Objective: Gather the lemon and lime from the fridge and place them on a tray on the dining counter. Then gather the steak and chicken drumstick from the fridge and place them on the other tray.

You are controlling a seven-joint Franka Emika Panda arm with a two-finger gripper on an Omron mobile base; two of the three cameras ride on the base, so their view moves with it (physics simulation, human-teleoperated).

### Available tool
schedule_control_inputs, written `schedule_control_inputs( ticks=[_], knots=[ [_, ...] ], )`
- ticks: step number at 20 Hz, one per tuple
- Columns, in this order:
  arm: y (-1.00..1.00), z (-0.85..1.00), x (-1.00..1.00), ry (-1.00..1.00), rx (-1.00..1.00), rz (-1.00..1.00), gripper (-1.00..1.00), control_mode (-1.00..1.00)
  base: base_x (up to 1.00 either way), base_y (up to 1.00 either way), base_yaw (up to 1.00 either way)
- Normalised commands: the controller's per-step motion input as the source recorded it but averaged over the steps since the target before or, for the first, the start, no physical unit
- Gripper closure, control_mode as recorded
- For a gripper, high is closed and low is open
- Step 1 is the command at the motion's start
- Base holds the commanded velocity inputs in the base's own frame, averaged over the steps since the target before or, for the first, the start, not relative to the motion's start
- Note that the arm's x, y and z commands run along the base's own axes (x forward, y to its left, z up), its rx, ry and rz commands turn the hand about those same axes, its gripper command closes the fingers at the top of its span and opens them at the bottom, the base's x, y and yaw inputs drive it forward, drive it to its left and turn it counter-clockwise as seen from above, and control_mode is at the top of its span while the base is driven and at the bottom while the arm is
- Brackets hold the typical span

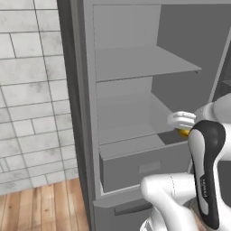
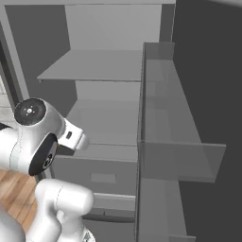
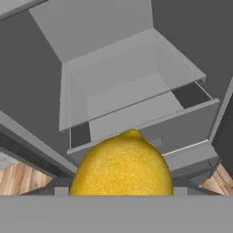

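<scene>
- Grey shelves and walls of the open fridge (image 1: 131, 63) made up most of what we saw, with a white tiled wall (image 1: 31, 90) to its left and a wood floor (image 1: 45, 207) below in the left base view.
- We saw the fridge's drawer (image 3: 136, 104) pulled out, under two bare shelves; in the right base view the door's clear bin (image 2: 175, 142) stood to the right.
- We saw the lemon (image 3: 122, 164) very close in the hand view, at the bottom of that picture, in front of the drawer and above its front edge.
- In the left base view a sliver of the yellow lemon showed just under the white hand of the gripper (image 1: 182, 128), which sat at the right side of the fridge opening, level with the drawer's top.
- We judged the jaws to be grasping the lemon, parted around it; the fingertips themselves were hidden from us behind the fruit.
- The white arm (image 2: 38, 137) bent up from the lower edge in both base views.
</scene>
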Motion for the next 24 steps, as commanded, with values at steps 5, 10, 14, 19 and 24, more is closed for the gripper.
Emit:
schedule_control_inputs(
  ticks=[5, 10, 14, 19, 24],
  knots=[
    [0.02, 0.02, -0.35, 0.00, 0.00, 0.00, 1.00, -1.00, 0.00, 0.00, 0.00],
    [0.00, 0.00, 0.00, 0.00, 0.00, 0.00, 1.00, 1.00, -0.35, 0.00, 0.00],
    [0.00, 0.00, 0.00, 0.00, 0.00, 0.00, 1.00, 1.00, -1.00, 0.00, 0.00],
    [0.00, 0.00, 0.00, 0.00, 0.00, 0.00, 1.00, 1.00, -1.00, 0.14, 0.00],
    [0.00, 0.00, 0.00, 0.00, 0.00, 0.00, 1.00, 1.00, -1.00, 0.46, 0.11]
  ],
)
